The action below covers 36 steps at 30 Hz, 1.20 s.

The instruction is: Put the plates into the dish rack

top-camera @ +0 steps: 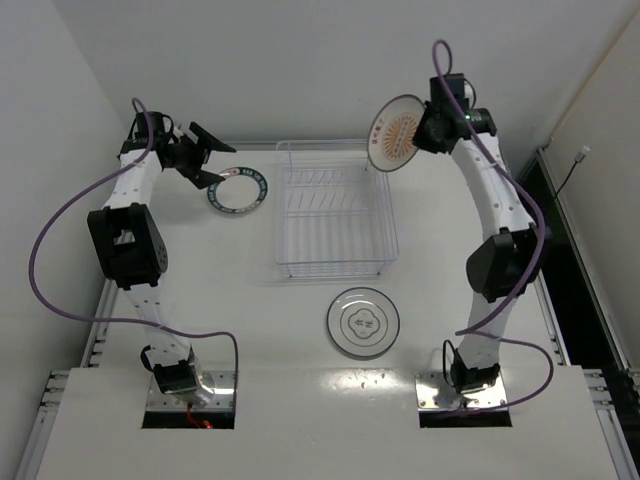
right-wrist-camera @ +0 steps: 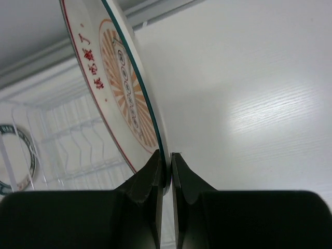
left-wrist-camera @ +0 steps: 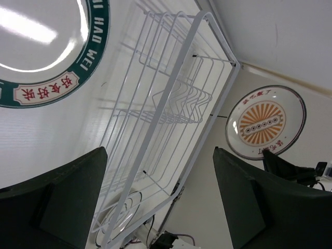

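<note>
step: first plate on its way to the rack. The right claw (right-wrist-camera: pixel 166 165) is clamped on the rim of the orange plate (top-camera: pixel 397 130), which is held on edge, off the desk (top-camera: pixel 200 300).
orange plate position: in the air at 1 o'clock of the rack (top-camera: pixel 335 268), over its far right corner, not yet above the tines (top-camera: pixel 325 195).
left claw (top-camera: pixel 215 158): wide apart and holding nothing, hovering just at 10 o'clock of the teal plate (top-camera: pixel 238 190).
teal plate: flat on desk, 9–10 o'clock of rack, near it.
grey plate (top-camera: pixel 362 322): flat on desk, 6 o'clock of rack, untouched.
progress: I read it as none of the three racked yet.
next move: probably carry the orange plate toward 7 o'clock over the tines, keep it upright, line its edge up with a slot, lower until it seats, then let go.
risk: thin rim pinch, so the plate could swing on contact with the wire.
top view: gives the whole layout and all three plates, but the grip itself is too small to read.
right wrist view: shows the jaws either side of the rim with a shallow bite. The grey plate is not visible here.
left wrist view: shows an empty gap between its fingers (left-wrist-camera: pixel 72 202), with the rack wire across it and the orange plate's face beyond.
</note>
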### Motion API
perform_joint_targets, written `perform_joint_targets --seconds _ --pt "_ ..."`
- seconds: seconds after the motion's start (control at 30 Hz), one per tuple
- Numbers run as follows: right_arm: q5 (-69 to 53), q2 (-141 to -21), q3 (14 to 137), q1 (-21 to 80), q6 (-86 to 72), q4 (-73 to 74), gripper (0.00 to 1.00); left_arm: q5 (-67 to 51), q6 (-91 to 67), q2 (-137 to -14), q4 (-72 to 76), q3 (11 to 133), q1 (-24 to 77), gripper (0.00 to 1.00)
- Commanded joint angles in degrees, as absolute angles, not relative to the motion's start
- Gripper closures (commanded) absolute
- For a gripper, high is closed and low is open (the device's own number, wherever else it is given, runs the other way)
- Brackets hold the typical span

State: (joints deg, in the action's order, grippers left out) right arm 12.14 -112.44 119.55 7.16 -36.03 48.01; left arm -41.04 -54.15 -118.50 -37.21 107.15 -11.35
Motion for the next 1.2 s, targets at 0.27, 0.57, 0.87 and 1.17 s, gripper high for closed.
perform_joint_targets --seconds 0.27,0.57,0.87,1.17 --pt "26.89 -111.01 118.65 14.94 -27.51 50.80 1.00 -41.75 -54.58 -116.10 -36.91 106.70 -11.87 0.19" --pt "28.30 -113.46 120.50 16.61 -24.61 50.62 1.00 -41.75 -54.58 -115.58 -36.91 106.17 -11.87 0.19" --pt "27.25 -119.26 120.49 19.15 -24.87 53.25 1.00 -41.75 -54.58 -115.58 -36.91 106.17 -11.87 0.19" --pt "29.08 -119.72 123.93 19.16 -27.59 56.78 1.00 -42.28 -54.58 -115.58 -36.91 106.17 -11.87 0.19"
